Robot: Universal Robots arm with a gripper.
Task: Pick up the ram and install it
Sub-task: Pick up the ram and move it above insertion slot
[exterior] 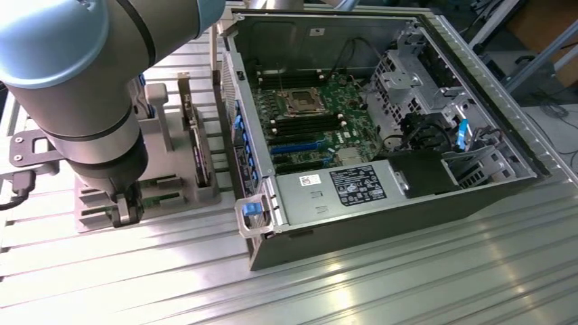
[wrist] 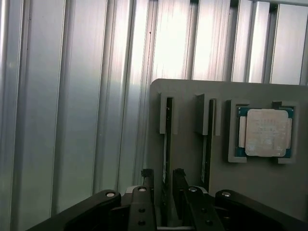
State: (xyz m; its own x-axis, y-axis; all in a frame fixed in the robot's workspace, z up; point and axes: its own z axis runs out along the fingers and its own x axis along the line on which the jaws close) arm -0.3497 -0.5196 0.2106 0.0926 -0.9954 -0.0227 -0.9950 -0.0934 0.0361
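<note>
Two green ram sticks stand on edge in slots of a grey holder (wrist: 192,96): one ram (wrist: 167,134) and a second ram (wrist: 208,144) beside it. My gripper (wrist: 163,182) is low over the holder, its dark fingers (wrist: 148,179) on either side of the first stick, open with a small gap showing. In the exterior view the gripper (exterior: 126,206) reaches down at the holder (exterior: 176,193), at the exterior view's left of the open computer case (exterior: 380,203). The motherboard (exterior: 312,118) with its long memory slots lies inside the case.
A square silver processor chip (wrist: 265,132) sits in a recess of the holder beside the sticks. An expansion card (exterior: 199,135) stands upright on the holder near the case wall. The case holds a power supply (exterior: 348,186), drive cage (exterior: 407,88) and cables. The table is ribbed metal (exterior: 407,284).
</note>
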